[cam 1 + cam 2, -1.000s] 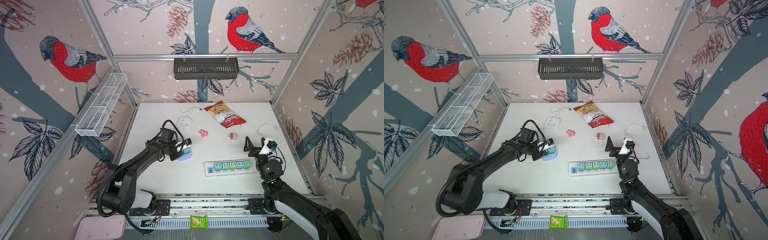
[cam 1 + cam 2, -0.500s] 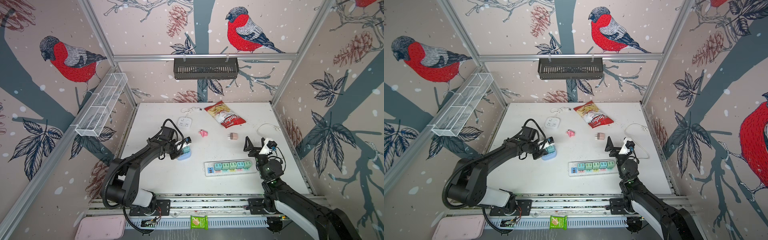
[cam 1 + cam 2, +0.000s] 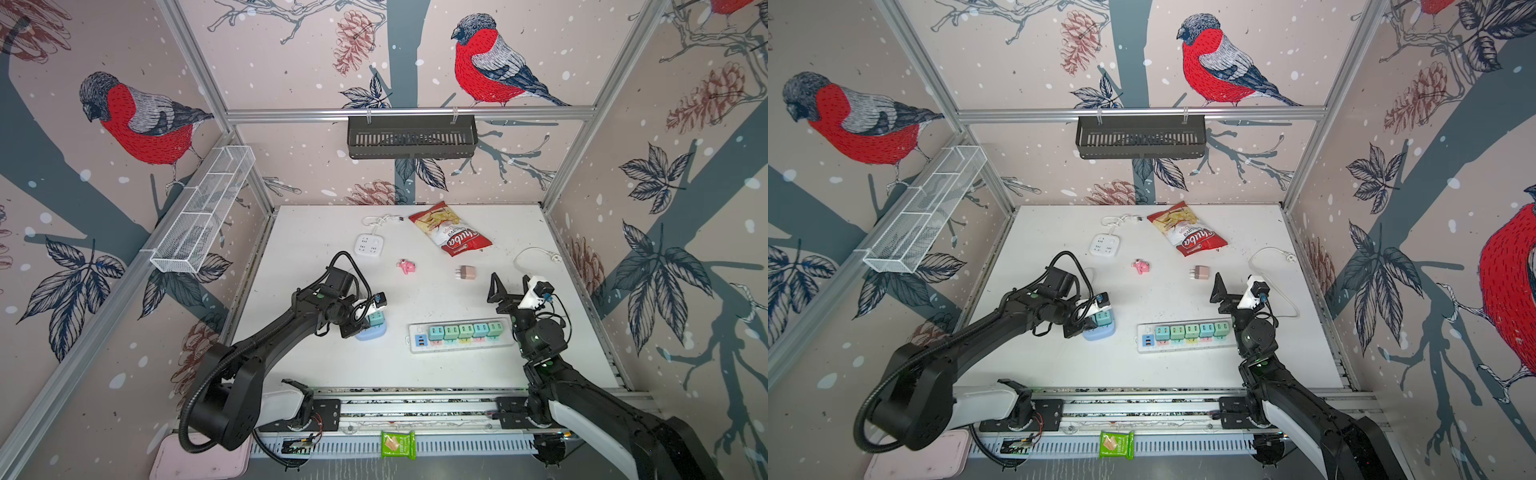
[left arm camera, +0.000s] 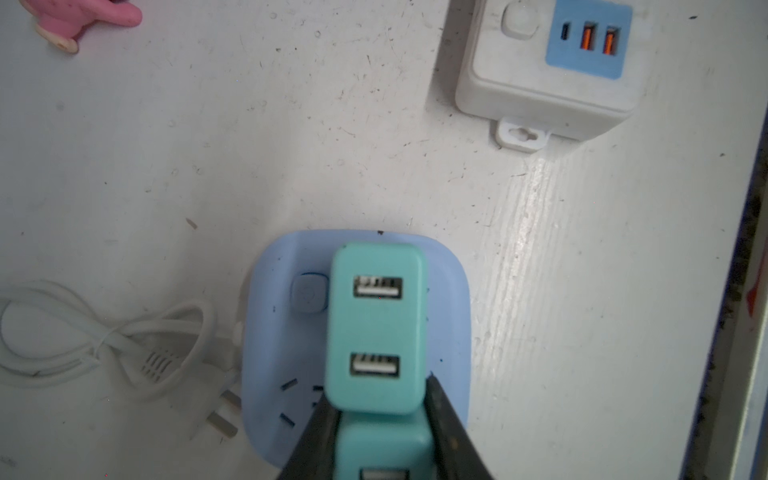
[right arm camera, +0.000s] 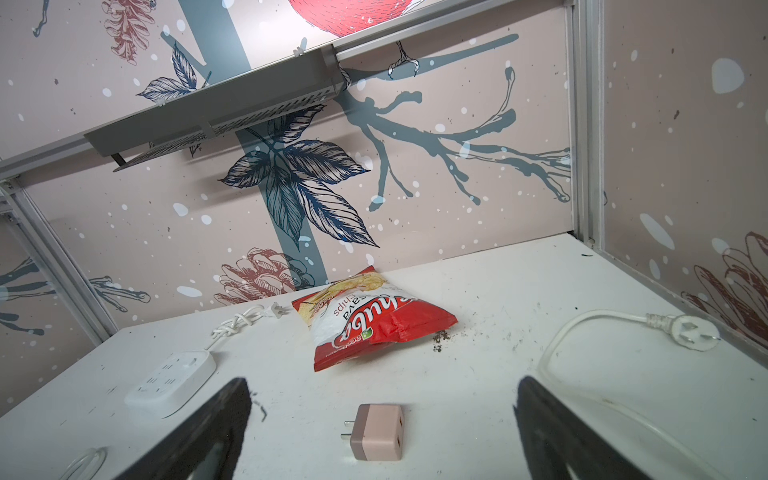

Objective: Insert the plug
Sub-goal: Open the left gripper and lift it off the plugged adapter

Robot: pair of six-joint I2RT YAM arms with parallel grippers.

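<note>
Gripping the teal plug (image 4: 376, 328) by its sides, the left jaws are closed narrow on it and hold it upright directly over the blue socket block (image 4: 449, 332). The USB face points up at the wrist camera, presumably so the prongs point down at the slots. The prongs themselves are hidden under the plug's body, so I cannot tell whether it is already seated or only hovering. A second teal face shows between the jaws at the picture's edge. It is cut off, so it may be part of the same piece or another one. The block's white cord (image 4: 124, 345) lies looped just beside it. To the right on the counter (image 3: 457, 374), every outlet of the power strip (image 3: 415, 332) is filled with teal adapters (image 3: 465, 330), which probably explains why the blue block is used. Beyond the strip the right jaws stand wide and empty, raised off the counter, seemingly parked out of the way. In the wrist view they frame a beige adapter (image 5: 377, 432) without touching it. Farther back lie a pink toy (image 3: 406, 267), a white square socket (image 3: 369, 244) and a chips bag (image 3: 451, 232). In both top views the left wrist camera and its cable cover most of the grip.
</note>
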